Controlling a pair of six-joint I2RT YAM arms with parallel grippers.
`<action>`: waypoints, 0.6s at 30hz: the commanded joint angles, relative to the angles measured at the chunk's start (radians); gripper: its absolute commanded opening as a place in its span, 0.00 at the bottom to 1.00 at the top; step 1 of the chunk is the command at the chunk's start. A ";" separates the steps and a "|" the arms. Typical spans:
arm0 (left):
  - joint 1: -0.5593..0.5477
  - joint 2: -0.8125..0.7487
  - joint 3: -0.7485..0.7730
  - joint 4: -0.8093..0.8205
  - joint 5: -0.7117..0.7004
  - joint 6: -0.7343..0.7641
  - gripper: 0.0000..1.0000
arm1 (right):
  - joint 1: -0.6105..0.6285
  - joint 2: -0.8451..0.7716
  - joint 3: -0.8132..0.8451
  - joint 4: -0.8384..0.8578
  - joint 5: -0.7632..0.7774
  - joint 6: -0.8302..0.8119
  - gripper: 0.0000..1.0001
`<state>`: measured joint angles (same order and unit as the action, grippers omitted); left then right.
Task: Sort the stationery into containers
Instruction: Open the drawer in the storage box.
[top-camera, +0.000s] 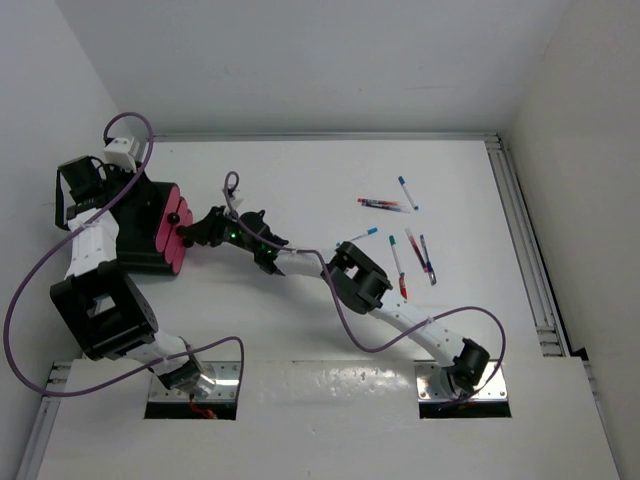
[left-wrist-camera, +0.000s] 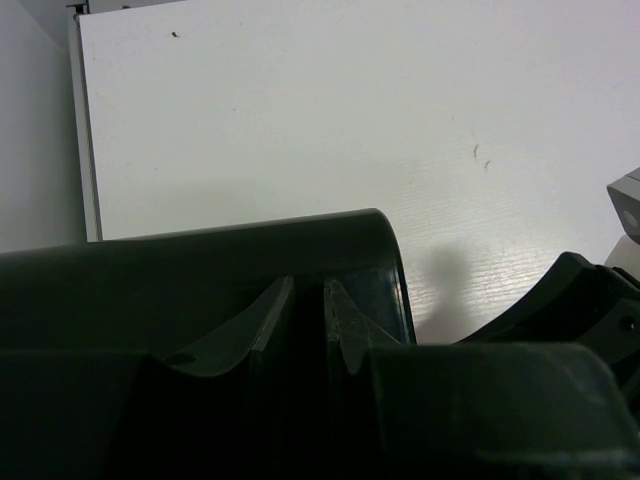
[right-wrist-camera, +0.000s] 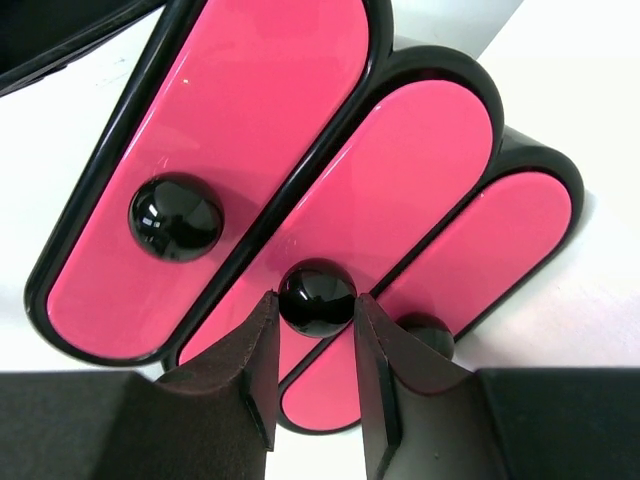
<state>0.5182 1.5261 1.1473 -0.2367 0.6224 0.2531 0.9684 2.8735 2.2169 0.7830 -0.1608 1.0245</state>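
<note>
Spotter: Fingers of the right gripper (right-wrist-camera: 314, 310) sit either side of the middle knob (right-wrist-camera: 317, 290), set so narrow that the pads look to touch it on both flanks. I read that as a hold on the knob.

Operator: Where is the drawer unit (top-camera: 150, 225)?

Spotter: Near the left edge of the desk (top-camera: 300, 170), about halfway between the near and far edges. It has a black body and three pink fronts (right-wrist-camera: 250, 120) side by side, each an oblong with rounded ends and a black ball knob near the middle. The fronts face the right edge, so I'd judge a drawer slides out along the left-to-right line.

Operator: And the left gripper (left-wrist-camera: 306, 285)?

Spotter: Nearly closed, a slit between the fingers, hard up against the unit's black body. Whether it pinches a wall or only braces, I cannot tell.

Operator: How will the knob handle?

Spotter: Hard, glossy, round, so likely slippery. The pads should sit at its widest girth or just behind it. The unit looks like light plastic and may skid toward the pull unless braced.

Operator: And the pens (top-camera: 420, 255)?

Spotter: Loose on the right half of the desk, toward the far edge. Most lie with their long axes roughly far-to-near, slightly slanted. One red-and-blue pen (top-camera: 385, 204) lies left-to-right.
</note>
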 joint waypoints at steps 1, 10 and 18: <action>0.005 0.109 -0.110 -0.343 -0.084 -0.012 0.25 | -0.002 -0.078 -0.080 0.091 -0.002 -0.018 0.00; 0.005 0.112 -0.110 -0.339 -0.090 -0.020 0.25 | -0.051 -0.178 -0.270 0.197 -0.052 -0.007 0.00; 0.005 0.120 -0.107 -0.340 -0.095 -0.028 0.25 | -0.082 -0.272 -0.430 0.263 -0.105 -0.003 0.00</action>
<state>0.5182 1.5295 1.1416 -0.2184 0.6247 0.2501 0.9047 2.6827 1.8248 0.9791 -0.2363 1.0328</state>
